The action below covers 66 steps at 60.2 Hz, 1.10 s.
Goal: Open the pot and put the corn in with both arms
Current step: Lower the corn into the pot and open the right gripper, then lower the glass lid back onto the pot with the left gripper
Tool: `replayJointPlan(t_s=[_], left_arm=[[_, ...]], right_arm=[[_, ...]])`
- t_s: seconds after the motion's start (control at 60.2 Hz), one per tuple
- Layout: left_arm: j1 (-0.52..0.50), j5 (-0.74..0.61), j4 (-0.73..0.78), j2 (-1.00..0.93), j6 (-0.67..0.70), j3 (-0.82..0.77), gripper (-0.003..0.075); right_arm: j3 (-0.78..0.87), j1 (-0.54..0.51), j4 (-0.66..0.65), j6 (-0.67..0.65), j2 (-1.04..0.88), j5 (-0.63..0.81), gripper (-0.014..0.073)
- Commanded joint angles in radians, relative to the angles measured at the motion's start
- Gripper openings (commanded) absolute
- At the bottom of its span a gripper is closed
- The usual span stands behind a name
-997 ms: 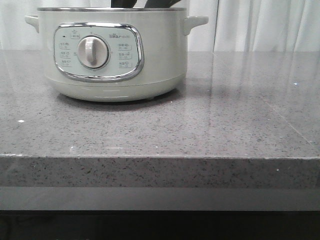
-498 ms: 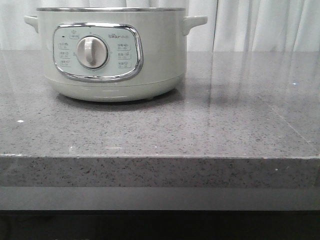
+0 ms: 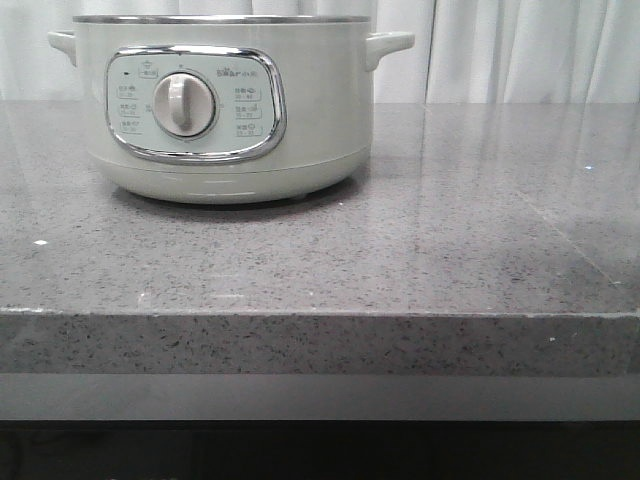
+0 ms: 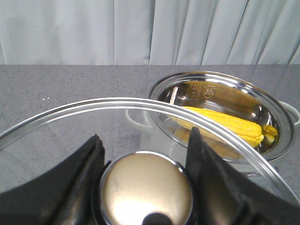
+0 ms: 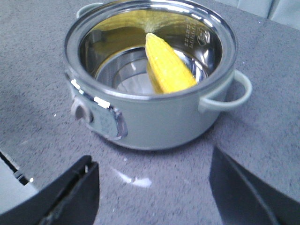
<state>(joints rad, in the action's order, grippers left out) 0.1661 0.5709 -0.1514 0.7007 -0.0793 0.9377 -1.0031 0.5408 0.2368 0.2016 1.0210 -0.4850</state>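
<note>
While the left gripper (image 4: 143,173) stays out of the front view, its wrist camera shows its fingers closed around the metal knob (image 4: 146,190) of the glass lid (image 4: 140,117), held clear of the pot (image 5: 154,84). The right gripper (image 5: 152,187) draws back, spread and empty, away from the pot. The corn (image 5: 166,65) already lies inside, leaning on the steel wall. Judging from this, the smooth round knob could slip, letting the lid tilt or drop onto the counter (image 3: 400,260).

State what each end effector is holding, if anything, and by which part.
The left end effector grips the clear glass lid by its round metal knob. The right end effector is open, holding nothing.
</note>
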Motion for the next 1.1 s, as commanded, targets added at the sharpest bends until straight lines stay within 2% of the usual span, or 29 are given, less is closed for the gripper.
replayJointPlan(t_s=[0.0, 0.266, 0.598, 0.797, 1.08], left_arm=[[-0.002, -0.152, -0.016, -0.008, 0.002, 0.038, 0.0291], [0.002, -0.213, -0.069, 0.036, 0.002, 0.049, 0.0291], [0.202, -0.382, -0.069, 0.227, 0.002, 0.137, 0.0291], [0.300, -0.439, -0.069, 0.400, 0.002, 0.242, 0.0291], [0.310, -0.444, -0.067, 0.645, 0.002, 0.429, 0.0291]], right_arm=[[0.033, -0.007, 0.029, -0.002, -0.094, 0.080, 0.0521], [0.107, -0.007, 0.047, -0.002, -0.197, 0.076, 0.0521], [0.107, -0.007, 0.047, -0.002, -0.178, 0.055, 0.0521], [0.107, -0.007, 0.047, -0.002, -0.160, 0.055, 0.0521], [0.107, -0.007, 0.047, -0.002, -0.157, 0.055, 0.0521]])
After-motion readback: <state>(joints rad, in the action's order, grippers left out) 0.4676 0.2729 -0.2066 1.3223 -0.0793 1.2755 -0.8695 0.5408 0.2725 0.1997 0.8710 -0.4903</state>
